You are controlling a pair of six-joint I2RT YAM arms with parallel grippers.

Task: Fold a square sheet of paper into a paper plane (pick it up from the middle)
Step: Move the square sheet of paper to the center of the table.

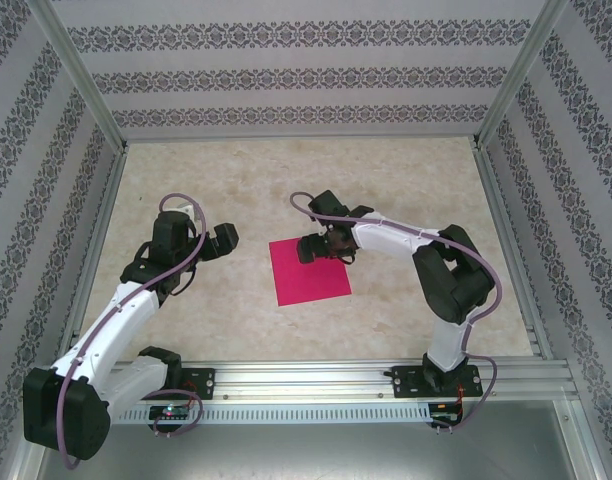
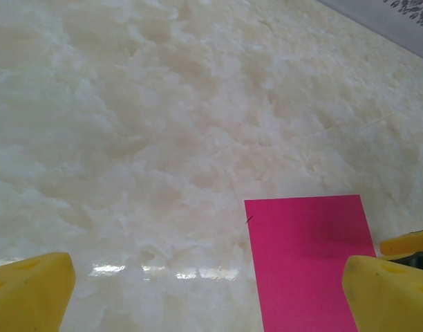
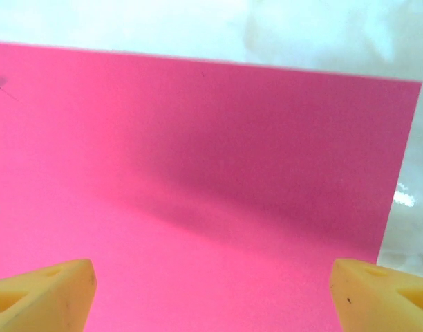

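Square sheet of paper [image 1: 309, 270] lies flat and unfolded on the table [image 1: 406, 180]; our right gripper [image 3: 211, 290] hovers above its middle, fingers spread, holding nothing; our left gripper [image 2: 210, 297] hangs beside it, equally spread; we judge every fold still undone.

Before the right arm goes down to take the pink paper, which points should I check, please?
1. The square sheet of paper lies flat and unfolded on the table: ok.
2. The right gripper is open: ok.
3. The right gripper is above the sheet's middle: ok.
4. The left gripper is open and apart from the sheet: ok.
5. Whether the right fingertips touch the paper: cannot tell.
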